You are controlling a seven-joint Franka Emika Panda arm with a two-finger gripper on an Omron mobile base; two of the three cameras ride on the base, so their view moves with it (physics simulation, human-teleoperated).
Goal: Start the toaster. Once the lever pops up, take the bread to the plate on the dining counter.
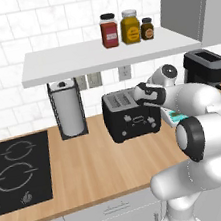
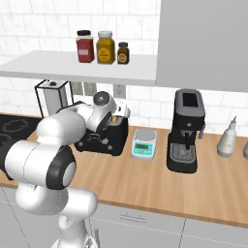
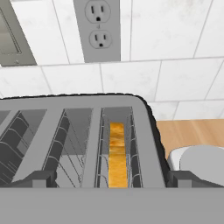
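Gripper, jaws spread wide and empty, poised above the toaster, straddling the slot where the bread sits upright, ready for toasting.

We saw the toaster's top hidden behind the arm, its left slots cut off in the hand view; the bread showed only its edge.
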